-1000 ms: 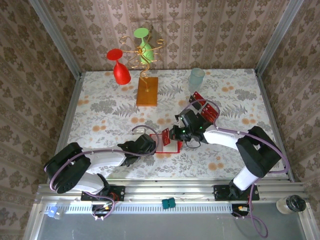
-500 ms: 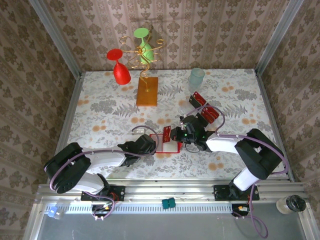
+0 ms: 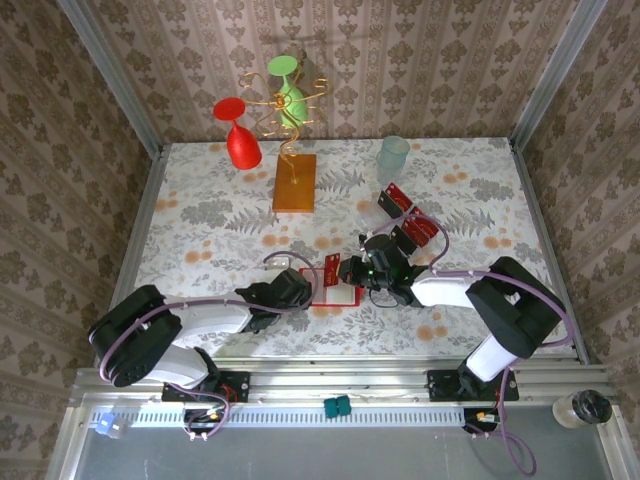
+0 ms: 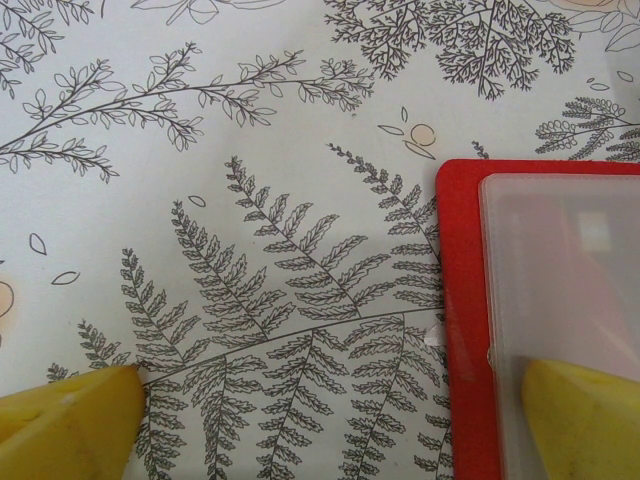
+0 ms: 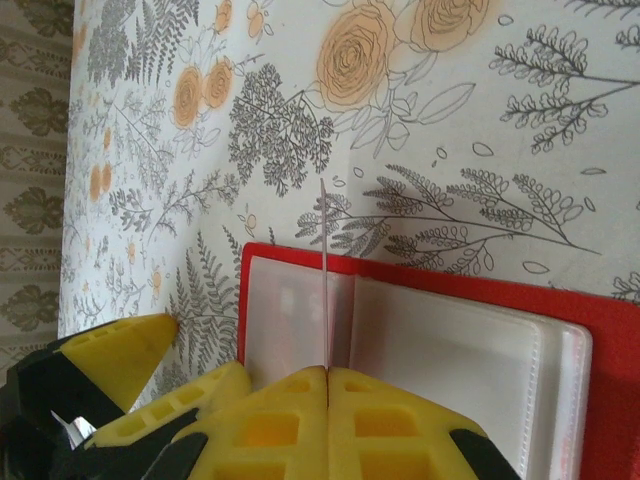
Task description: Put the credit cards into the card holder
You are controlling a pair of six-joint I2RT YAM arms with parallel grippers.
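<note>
The card holder (image 3: 338, 291) lies open on the floral table, red with pale inner pockets (image 5: 450, 350). My right gripper (image 3: 347, 270) is shut on one credit card (image 5: 324, 270), held upright and seen edge-on over the holder's left pocket. More credit cards (image 3: 412, 228) lie in a loose pile behind the right arm. My left gripper (image 3: 302, 291) stands open at the holder's left edge (image 4: 465, 320). One of its yellow fingers (image 4: 585, 420) rests on the pale pocket and the other sits on the tablecloth.
At the back stands an orange-brown block with a gold wire stand (image 3: 294, 182), with a red glass (image 3: 238, 135) and a green glass (image 3: 290, 90) by it. A pale glass (image 3: 392, 155) stands behind the card pile. Walls close in the table's sides.
My right gripper has shifted slightly nearer and lower over the holder with the card in it. The left arm has not moved.
</note>
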